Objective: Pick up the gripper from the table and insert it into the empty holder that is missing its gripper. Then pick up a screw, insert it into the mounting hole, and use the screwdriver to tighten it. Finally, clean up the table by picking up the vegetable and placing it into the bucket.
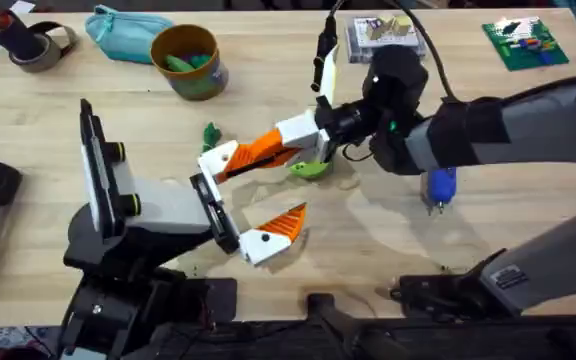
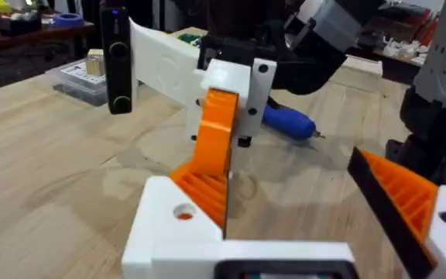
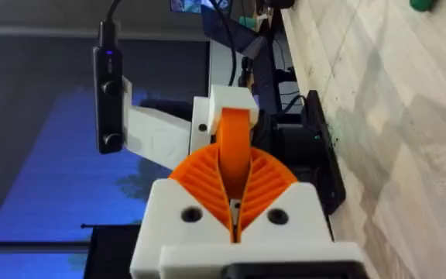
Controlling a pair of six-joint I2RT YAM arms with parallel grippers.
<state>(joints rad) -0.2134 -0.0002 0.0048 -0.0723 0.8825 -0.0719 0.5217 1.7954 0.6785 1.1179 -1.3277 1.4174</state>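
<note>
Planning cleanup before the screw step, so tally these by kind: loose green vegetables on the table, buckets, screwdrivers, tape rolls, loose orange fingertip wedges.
Loose green vegetables: 2
Bucket: 1
Screwdriver: 1
Tape roll: 1
Orange fingertip wedge: 0
Total: 5

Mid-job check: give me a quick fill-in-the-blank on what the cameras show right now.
1. The right gripper is shut on the ____ gripper.
2. The left gripper has its fingers ____.
3. The screwdriver lying on the table has a ____ handle.
Missing words: left; open; blue.
</note>
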